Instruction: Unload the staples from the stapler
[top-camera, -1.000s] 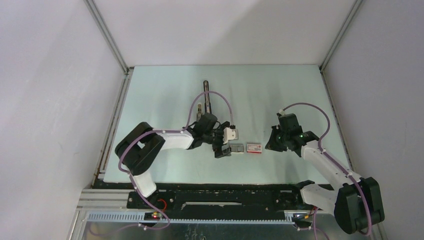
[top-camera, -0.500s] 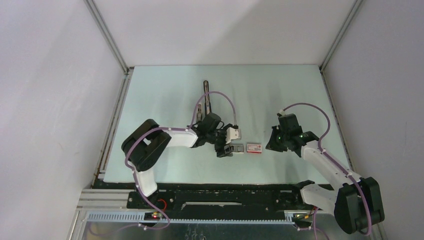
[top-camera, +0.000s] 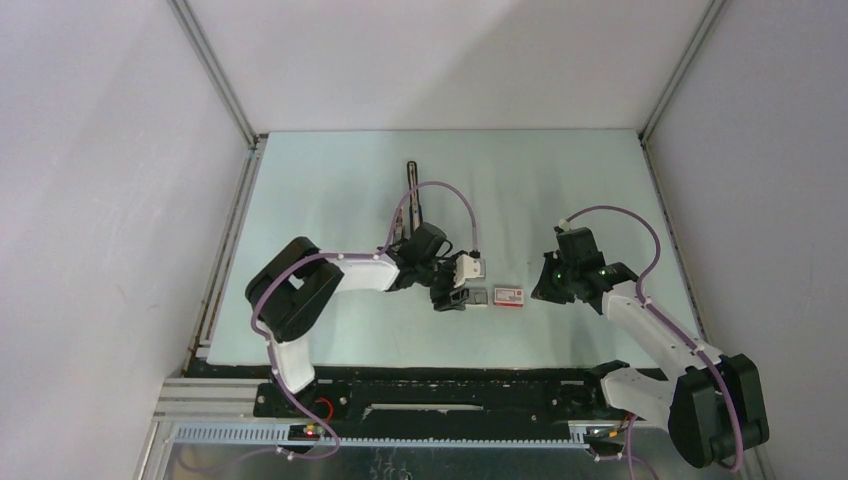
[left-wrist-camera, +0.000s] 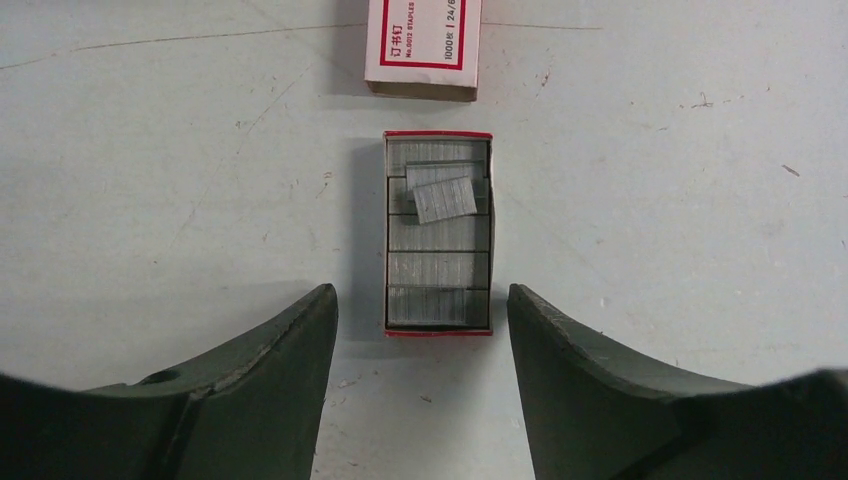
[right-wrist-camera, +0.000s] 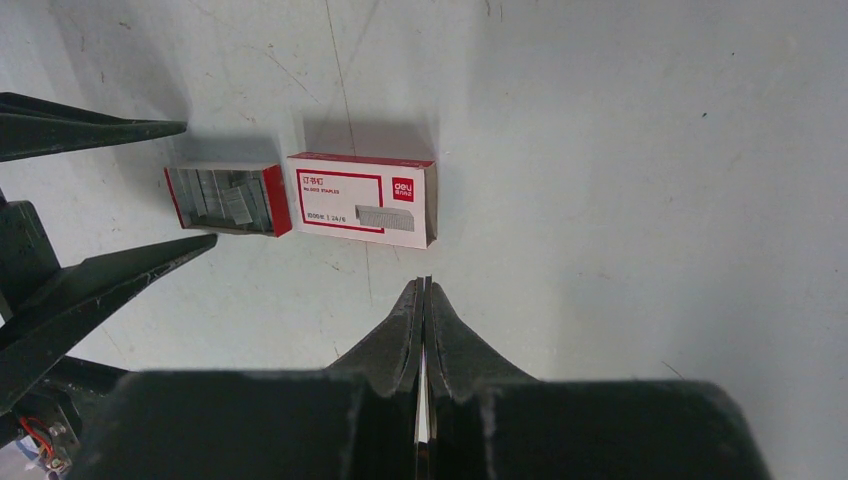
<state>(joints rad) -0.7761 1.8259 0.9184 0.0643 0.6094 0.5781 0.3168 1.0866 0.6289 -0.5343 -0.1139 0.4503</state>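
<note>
Left gripper narrowing over the tray, while the stapler lies apart at the far middle.

Your left gripper (left-wrist-camera: 420, 295) has stayed nearly in place in the last second and its jaws have drawn in, but it is released: gaps show on both sides of the tray (left-wrist-camera: 438, 235), nothing held. The stapler (top-camera: 413, 190) lies up the table (top-camera: 330, 200) behind that arm, untouched. A short strip (left-wrist-camera: 445, 200) sits askew on the tray's rows — likely the unloaded staples, so the task looks nearly done. The box (right-wrist-camera: 360, 200) lies just beside the tray's right end, so mind it when lifting. Your right gripper (right-wrist-camera: 424, 285) hovers clenched and empty near the box. There's bare table on every side — the edges are well apart.
</note>
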